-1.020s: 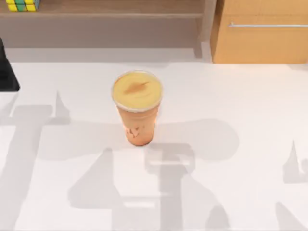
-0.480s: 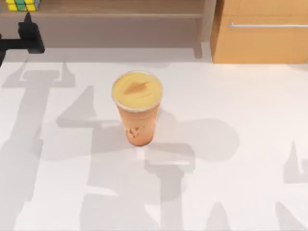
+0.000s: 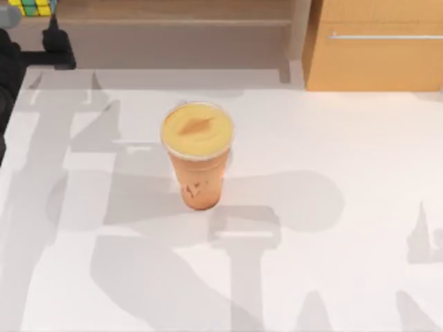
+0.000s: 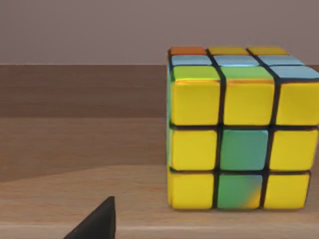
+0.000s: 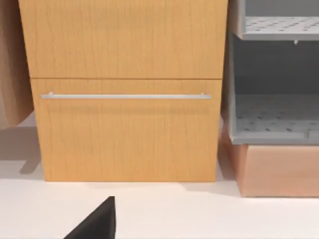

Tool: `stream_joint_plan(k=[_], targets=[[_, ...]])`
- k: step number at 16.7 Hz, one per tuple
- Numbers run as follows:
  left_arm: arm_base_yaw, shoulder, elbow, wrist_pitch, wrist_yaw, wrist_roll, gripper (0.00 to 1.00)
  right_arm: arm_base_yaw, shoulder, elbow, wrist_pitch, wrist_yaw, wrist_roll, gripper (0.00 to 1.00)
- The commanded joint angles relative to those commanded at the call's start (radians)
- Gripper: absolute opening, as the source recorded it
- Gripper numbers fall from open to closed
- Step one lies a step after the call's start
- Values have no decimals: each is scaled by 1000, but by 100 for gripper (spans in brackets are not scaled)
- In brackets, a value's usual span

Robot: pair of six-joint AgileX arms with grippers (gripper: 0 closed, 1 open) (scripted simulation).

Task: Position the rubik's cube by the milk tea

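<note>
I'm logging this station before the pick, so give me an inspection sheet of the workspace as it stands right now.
Surface: white table, crossed by arm shadows.
Job's things: milk tea stands upright near the table's middle, lid on. Rubik's cube sits on a wooden shelf behind the table's left far corner, well apart from the cup.
Clutter: nothing seen.
Grippers: left pincer is at the far left edge, just short of the cube, not touching it; right arm is parked facing the drawer cabinet.
Cables: nothing seen.
Surroundings: wooden drawer cabinet with a metal bar handle at the far right; grey perforated shelving beside it.
</note>
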Motion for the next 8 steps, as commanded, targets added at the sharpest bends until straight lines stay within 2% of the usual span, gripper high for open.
stream_joint_plan(k=[8], targets=[[-7, -2, 41, -44, -7, 0, 100, 0, 0, 0, 0, 0, 0, 100]])
